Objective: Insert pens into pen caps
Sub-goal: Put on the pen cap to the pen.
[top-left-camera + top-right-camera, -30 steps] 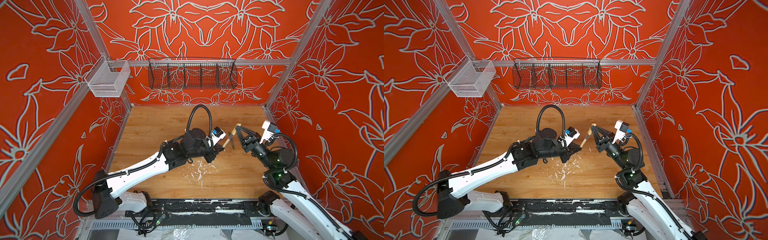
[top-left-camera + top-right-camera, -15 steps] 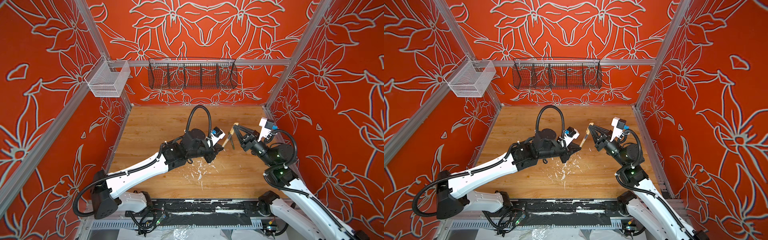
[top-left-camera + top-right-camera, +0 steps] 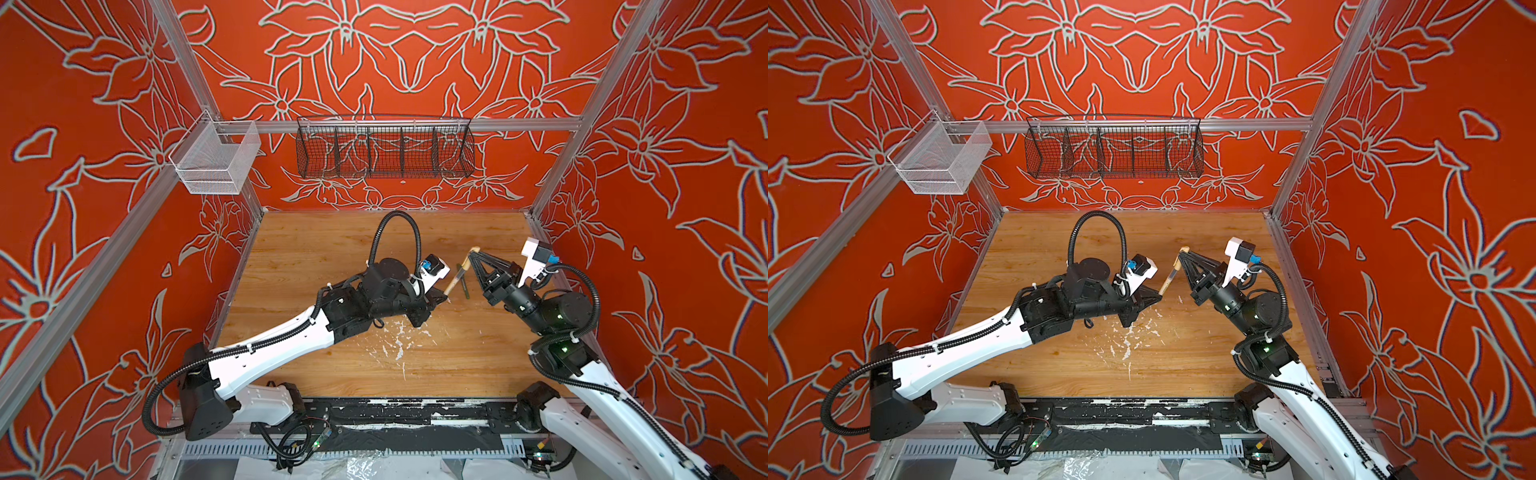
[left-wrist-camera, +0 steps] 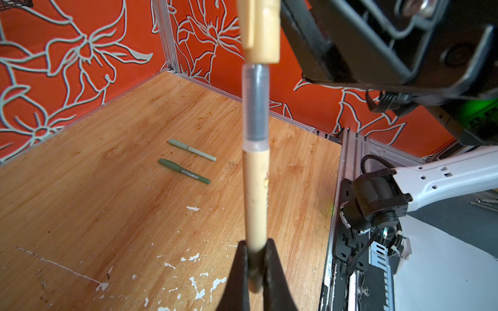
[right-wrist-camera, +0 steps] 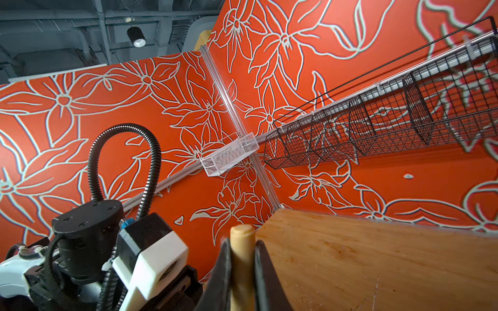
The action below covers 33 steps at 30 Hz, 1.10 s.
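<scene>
My left gripper (image 3: 442, 296) (image 3: 1156, 293) (image 4: 255, 247) is shut on the rear end of the tan pen (image 3: 455, 280) (image 3: 1169, 278) (image 4: 254, 194), held above the table. My right gripper (image 3: 473, 254) (image 3: 1183, 254) (image 5: 242, 245) is shut on the tan pen cap (image 3: 473, 250) (image 4: 260, 27) (image 5: 242, 234). The pen's tip sits in the cap's mouth, while its grey neck (image 4: 254, 107) still shows below the cap. Two green pens lie on the wood with caps on, a pale mint one (image 4: 192, 150) and a dark green one (image 4: 183, 171) (image 3: 464, 286).
A black wire basket (image 3: 384, 149) hangs on the back wall and a white mesh basket (image 3: 214, 164) on the left wall. White paint flecks (image 3: 397, 340) mark the wooden table (image 3: 332, 249). An aluminium rail (image 4: 350, 150) borders the table on the right.
The right arm shifted slightly, nudging its gripper and the tan cap a little toward the pen. The left arm has also shifted slightly, while the tan pen has barely moved.
</scene>
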### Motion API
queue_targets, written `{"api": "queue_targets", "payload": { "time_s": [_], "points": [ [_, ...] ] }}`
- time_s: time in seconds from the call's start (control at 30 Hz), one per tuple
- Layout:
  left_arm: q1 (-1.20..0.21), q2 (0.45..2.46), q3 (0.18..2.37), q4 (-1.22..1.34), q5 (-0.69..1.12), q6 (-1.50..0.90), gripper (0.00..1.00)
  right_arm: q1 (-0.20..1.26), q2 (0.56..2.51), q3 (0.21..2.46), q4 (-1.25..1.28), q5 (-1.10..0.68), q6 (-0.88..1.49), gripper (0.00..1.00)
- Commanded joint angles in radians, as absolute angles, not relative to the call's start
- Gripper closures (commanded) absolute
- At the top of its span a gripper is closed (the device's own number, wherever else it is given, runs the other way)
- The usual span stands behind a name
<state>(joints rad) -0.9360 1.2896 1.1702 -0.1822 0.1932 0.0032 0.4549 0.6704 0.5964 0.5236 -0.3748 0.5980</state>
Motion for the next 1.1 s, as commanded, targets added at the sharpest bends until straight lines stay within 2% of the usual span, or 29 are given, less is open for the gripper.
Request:
{"api": "queue_targets", "payload": {
  "time_s": [0.0, 0.2, 0.3, 0.73, 1.07],
  "points": [
    [-0.936, 1.288, 1.217, -0.096, 0.236, 0.006, 1.0, 0.469, 0.668, 0.588, 0.515, -0.373, 0.544, 1.0],
    [-0.937, 1.281, 1.205, -0.07, 0.256, 0.005, 1.0, 0.469, 0.698, 0.59, 0.588, -0.361, 0.543, 1.0],
    [-0.936, 1.279, 1.197, -0.057, 0.265, 0.005, 1.0, 0.469, 0.693, 0.623, 0.546, -0.306, 0.552, 1.0],
    [-0.937, 1.258, 1.187, -0.056, 0.208, 0.028, 1.0, 0.469, 0.711, 0.604, 0.579, -0.365, 0.685, 1.0],
    [-0.937, 1.298, 1.227, -0.088, 0.225, 0.043, 1.0, 0.469, 0.682, 0.633, 0.499, -0.374, 0.646, 0.72]
  ]
}}
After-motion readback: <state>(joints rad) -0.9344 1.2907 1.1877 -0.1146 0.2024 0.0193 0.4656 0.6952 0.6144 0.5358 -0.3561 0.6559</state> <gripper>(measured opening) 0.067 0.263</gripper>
